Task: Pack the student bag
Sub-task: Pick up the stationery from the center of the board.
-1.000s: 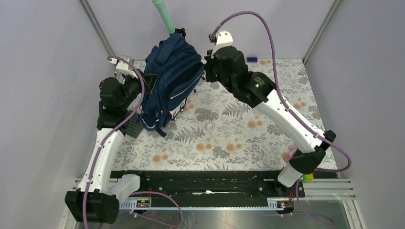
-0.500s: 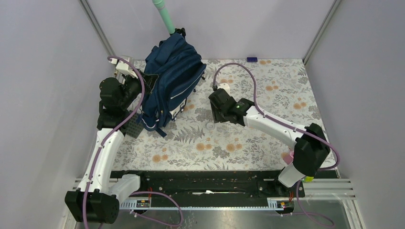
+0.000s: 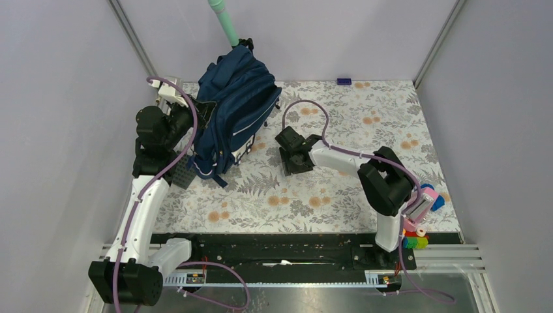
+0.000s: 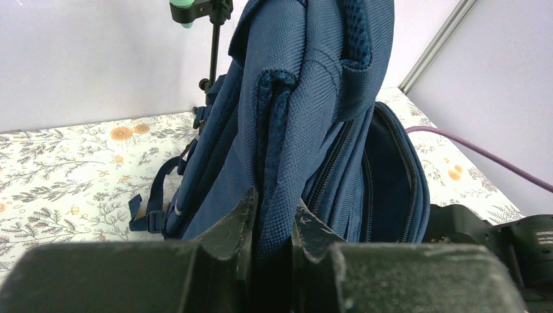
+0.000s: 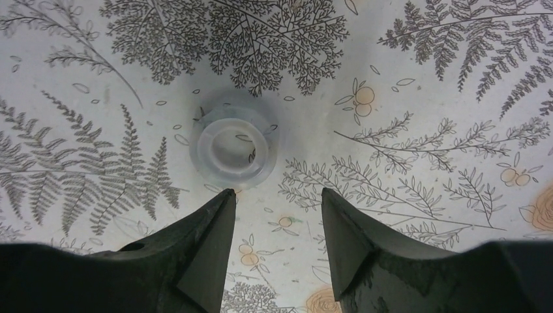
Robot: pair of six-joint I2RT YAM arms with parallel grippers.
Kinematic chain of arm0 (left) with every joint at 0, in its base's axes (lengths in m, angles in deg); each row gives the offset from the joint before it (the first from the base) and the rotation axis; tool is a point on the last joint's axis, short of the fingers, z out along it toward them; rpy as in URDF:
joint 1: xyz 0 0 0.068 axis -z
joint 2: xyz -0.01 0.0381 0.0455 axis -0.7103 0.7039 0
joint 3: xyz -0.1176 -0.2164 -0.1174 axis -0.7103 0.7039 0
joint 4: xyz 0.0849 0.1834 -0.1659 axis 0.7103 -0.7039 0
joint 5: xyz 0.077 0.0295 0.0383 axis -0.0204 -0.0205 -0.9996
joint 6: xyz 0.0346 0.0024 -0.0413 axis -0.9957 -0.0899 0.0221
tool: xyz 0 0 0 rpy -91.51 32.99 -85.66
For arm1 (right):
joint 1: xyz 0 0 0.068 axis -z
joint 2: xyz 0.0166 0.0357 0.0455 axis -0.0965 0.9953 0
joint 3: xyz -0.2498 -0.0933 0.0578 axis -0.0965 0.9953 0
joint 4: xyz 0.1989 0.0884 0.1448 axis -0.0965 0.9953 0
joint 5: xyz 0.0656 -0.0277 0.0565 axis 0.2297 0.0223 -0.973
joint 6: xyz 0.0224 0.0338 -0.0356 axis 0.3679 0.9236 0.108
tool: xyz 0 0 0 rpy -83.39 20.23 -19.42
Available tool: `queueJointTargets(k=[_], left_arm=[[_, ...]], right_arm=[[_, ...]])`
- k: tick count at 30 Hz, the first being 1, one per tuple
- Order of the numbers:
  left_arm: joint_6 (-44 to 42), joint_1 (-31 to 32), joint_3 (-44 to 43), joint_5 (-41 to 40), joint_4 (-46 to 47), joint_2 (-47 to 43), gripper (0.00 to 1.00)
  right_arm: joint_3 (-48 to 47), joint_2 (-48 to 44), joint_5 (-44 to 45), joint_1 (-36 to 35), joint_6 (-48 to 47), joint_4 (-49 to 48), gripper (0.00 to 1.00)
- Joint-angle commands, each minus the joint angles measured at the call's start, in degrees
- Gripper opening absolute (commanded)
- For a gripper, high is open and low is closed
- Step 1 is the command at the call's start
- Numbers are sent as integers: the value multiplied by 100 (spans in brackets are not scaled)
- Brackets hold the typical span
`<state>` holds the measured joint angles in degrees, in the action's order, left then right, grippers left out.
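Moved: right gripper (image 3: 295, 162) has swung from beside the student bag (image 3: 238, 107) down to mid surface (image 3: 365, 124).
Top view: student bag stands far-left; open room around the right arm.
Left wrist: left gripper (image 4: 272, 228) is clamped on a padded fold of the student bag (image 4: 293, 98) beside its zip, probably to hold the mouth open.
Right wrist: right gripper (image 5: 274, 195) is parted and empty, just short of a clear ring (image 5: 233, 149) with free space on every side.

Plain lilac-grey walls (image 3: 59, 98) close in three sides, slim metal posts (image 3: 440, 40) at the back corners. The tablecloth (image 3: 391, 107) is white, printed with grey ferns and orange flowers, all softly, evenly lit.
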<state>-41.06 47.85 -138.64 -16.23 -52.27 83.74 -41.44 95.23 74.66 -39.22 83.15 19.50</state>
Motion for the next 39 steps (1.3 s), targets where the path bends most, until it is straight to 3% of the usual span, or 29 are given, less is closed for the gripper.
queueJointTargets(k=[1, 17, 22, 25, 31, 39], left_arm=[[16, 5, -65, -128, 603, -119, 0], [16, 5, -75, -120, 594, -122, 0], [16, 5, -83, -135, 580, -133, 0], [16, 4, -79, -138, 581, -134, 0], [23, 5, -68, -112, 606, -127, 0], [66, 9, -45, -16, 669, -112, 0]], right_arm=[[-417, 216, -222, 142, -22, -63, 58], [-697, 960, -123, 214, 109, 155, 53], [-536, 938, -365, 205, 124, 160, 46], [-373, 856, -401, 207, 137, 148, 33], [-33, 371, -413, 209, 135, 153, 15], [617, -1049, -307, 204, 238, 160, 11]])
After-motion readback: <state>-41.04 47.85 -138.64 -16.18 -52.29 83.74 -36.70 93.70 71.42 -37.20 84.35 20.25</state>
